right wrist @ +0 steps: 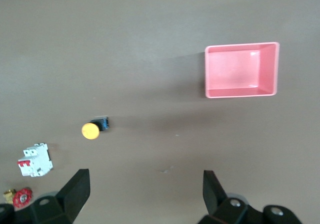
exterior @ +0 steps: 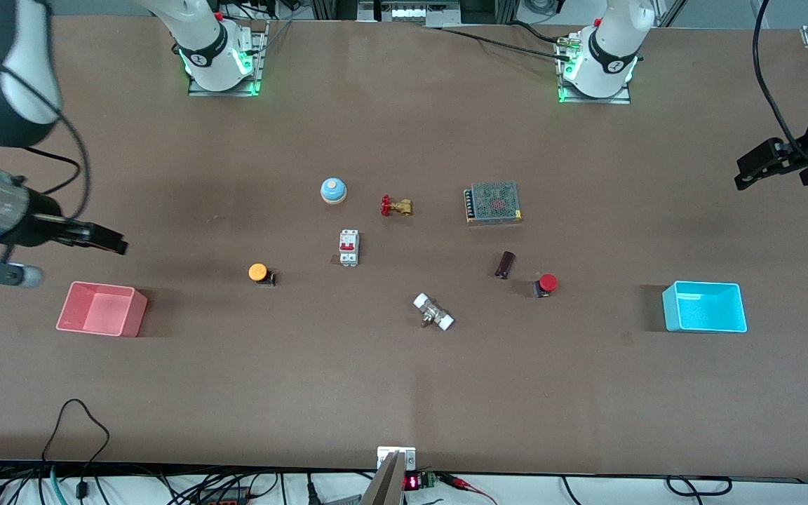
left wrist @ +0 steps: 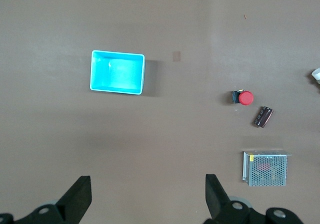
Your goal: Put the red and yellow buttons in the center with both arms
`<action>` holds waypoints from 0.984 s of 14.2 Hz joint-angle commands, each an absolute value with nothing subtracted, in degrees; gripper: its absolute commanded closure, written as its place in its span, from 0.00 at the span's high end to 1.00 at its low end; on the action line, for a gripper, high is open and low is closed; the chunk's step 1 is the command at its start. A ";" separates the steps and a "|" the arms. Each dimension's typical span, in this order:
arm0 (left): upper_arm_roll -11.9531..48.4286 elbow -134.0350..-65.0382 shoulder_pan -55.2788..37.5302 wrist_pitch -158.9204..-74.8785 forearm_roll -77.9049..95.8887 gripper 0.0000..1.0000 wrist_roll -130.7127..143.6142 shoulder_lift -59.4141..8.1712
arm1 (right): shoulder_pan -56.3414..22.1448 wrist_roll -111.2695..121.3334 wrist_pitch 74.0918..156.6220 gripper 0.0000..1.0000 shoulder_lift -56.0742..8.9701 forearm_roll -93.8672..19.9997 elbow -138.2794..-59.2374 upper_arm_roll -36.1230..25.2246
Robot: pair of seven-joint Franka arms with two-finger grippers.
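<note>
The orange-yellow button lies on the brown table toward the right arm's end; it also shows in the right wrist view. The red button lies toward the left arm's end, beside a dark cylinder; it also shows in the left wrist view. My right gripper is open and empty, up over bare table near the pink bin; its own view shows the jaws wide apart. My left gripper is open and empty, up over bare table near the cyan bin; its own view shows the same.
In the middle stand a blue-and-white bell, a brass valve, a white circuit breaker, a metal mesh box and a white-ended fitting. The bins sit at the table's two ends.
</note>
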State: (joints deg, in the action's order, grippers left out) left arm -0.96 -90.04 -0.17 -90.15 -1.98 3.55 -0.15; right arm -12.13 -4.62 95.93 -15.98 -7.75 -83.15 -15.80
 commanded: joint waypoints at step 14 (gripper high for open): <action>-1.41 -88.68 0.18 -87.36 3.78 1.00 2.02 1.76 | -3.08 1.14 88.95 1.00 -2.72 1.58 -91.58 -5.71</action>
